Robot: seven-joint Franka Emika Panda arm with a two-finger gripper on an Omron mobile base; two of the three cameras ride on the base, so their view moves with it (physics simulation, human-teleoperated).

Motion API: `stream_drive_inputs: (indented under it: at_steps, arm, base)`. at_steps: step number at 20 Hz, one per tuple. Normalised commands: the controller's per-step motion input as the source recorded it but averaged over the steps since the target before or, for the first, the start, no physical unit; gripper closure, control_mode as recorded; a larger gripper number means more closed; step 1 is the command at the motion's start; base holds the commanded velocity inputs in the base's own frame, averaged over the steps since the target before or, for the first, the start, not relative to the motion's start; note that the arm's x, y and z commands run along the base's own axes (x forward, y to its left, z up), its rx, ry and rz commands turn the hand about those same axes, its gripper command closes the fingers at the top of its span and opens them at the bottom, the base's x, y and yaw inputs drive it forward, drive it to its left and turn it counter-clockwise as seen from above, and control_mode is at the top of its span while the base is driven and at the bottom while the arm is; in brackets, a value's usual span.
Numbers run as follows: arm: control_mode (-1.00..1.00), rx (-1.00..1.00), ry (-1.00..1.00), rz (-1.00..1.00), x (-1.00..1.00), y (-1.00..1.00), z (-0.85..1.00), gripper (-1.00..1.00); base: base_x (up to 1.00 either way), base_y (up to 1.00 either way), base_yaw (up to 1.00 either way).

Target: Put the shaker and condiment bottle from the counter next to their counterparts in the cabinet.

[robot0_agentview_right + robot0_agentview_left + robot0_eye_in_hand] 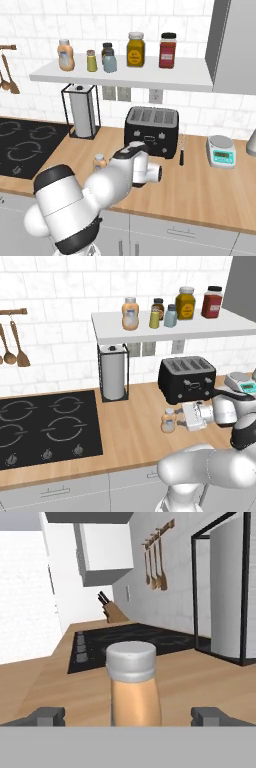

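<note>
Black four-burner hob [45, 428] sits at the left end of the long light-brown wooden counter [130, 431]. Right of it, a white paper-towel roll in a black wire stand [113, 373] stands against the tiled wall.

Above, on the flat white open wall shelf that serves as the cabinet [200, 331], the row runs left to right: peach-orange bottle with whitish label and pale cap [130, 314], olive-yellow shaker with dark cap [154, 319], small pale blue-grey translucent shaker with dark cap [170, 316] just beside it, so that half of the task looks done. Then the mustard-yellow jar [185, 303] and the red jar [212, 302]. A dark-lidded jar stands behind the two shakers, mostly hidden.

The small peach-orange condiment bottle with pale cap [168, 420] stands upright on the counter, near the front left of the black four-slot toaster [187, 378].

The two-finger gripper [130, 716] comes in level from the right. Fingers [47, 716] spread wide, one on each side of the bottle, apart from it, holding nothing. Looks lined up for a side grasp.

In the hand view the bottle's lower body and label are cut off. In the right base view the arm covers only the lower part of the bottle.

A white kitchen scale [221, 151] sits on the far right of the counter.
</note>
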Motion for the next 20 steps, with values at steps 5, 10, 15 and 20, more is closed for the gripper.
stream_drive_inputs:
  at_steps: [5,10,15,20]
  arm:
    - [-1.00,0.03,0.00,0.00,0.00,0.01,-0.03,-1.00]
    - [-1.00,0.02,0.03,0.00,0.02,0.24,-0.01,-1.00]
    - [-1.00,0.00,0.06,0.00,0.02,0.30,-0.02,1.00]
    - [-1.00,0.00,0.08,0.01,0.16,0.07,-0.11,1.00]
  base:
    - [0.00,0.00,0.00]
    - [0.00,0.00,0.00]
    - [0.00,0.00,0.00]
    - [0.00,0.00,0.00]
